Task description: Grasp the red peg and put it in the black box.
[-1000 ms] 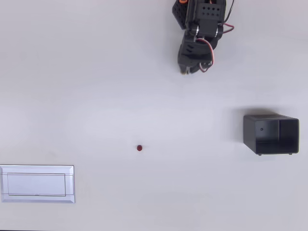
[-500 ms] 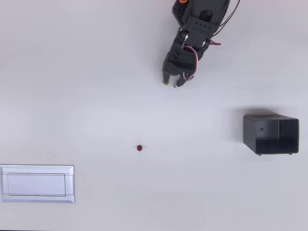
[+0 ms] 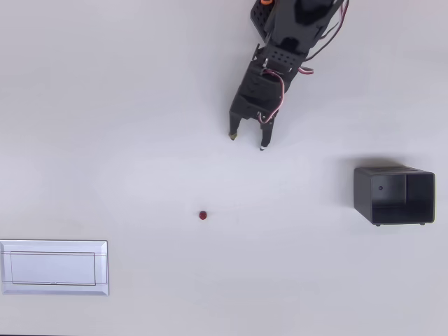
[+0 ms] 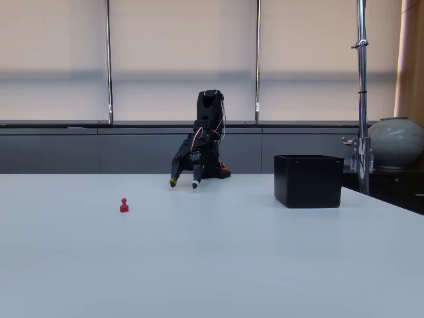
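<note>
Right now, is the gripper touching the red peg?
Apart. The overhead view shows bare table between the gripper, jaws open, and the red peg; the fixed view shows the same gap.

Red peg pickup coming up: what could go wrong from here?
1. The red peg is tiny and stands upright on the bare table; the open gripper could knock it over or roll it away if a finger clips it.
2. The gripper is well short of the peg, so misjudged depth could close it on nothing.
3. The black box sits far off to the right in the overhead view; a weak pinch may drop the peg on the way.
</note>
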